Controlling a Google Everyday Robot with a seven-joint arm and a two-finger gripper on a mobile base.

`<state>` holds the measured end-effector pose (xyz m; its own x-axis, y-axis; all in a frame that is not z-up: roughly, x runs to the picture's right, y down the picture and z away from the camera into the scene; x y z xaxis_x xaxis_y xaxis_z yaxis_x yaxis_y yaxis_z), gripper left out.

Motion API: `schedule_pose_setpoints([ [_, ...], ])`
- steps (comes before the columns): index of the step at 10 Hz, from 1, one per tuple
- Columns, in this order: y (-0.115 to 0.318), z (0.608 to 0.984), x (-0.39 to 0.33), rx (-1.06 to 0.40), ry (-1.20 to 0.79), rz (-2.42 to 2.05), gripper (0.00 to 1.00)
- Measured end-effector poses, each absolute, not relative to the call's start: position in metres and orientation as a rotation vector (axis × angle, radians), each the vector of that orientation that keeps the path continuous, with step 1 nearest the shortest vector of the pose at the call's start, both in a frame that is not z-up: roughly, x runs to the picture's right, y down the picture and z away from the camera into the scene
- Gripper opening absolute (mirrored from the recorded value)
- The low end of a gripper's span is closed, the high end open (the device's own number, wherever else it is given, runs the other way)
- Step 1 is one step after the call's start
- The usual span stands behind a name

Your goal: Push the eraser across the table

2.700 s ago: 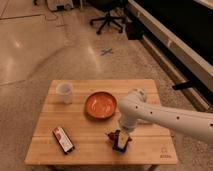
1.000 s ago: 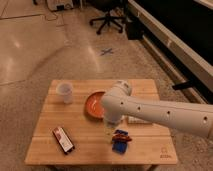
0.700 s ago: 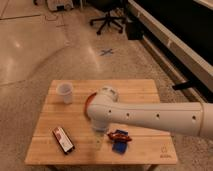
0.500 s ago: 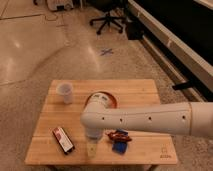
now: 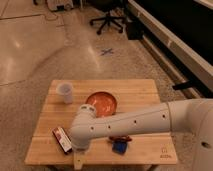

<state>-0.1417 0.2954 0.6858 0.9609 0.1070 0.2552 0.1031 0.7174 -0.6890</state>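
The eraser (image 5: 62,139), probably the dark oblong block with a red and white face, lies near the front left corner of the wooden table (image 5: 150,90), set at an angle to the edges. The gripper (image 5: 78,161) hangs low at the table's front edge, just right of the eraser. It is open; whether it touches the block cannot be told. The white arm (image 5: 145,120) reaches in from the right over the front half of the top.

Judging by this, the push has not begun; contact and the whole slide across are left. A small blue object (image 5: 120,147) lies under the arm. An orange bowl (image 5: 102,102) and a white cup (image 5: 65,92) stand farther back.
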Motion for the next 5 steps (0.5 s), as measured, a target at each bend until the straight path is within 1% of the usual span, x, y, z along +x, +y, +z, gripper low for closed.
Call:
schedule_pose_setpoints([
  [1, 0.2988, 0.6867, -0.1438, -0.779, -0.316, 0.0, 0.8],
  [4, 0.2993, 0.6863, -0.1449, -0.78, -0.323, -0.002, 0.8],
  [5, 0.2992, 0.6863, -0.1445, -0.78, -0.323, -0.003, 0.75],
])
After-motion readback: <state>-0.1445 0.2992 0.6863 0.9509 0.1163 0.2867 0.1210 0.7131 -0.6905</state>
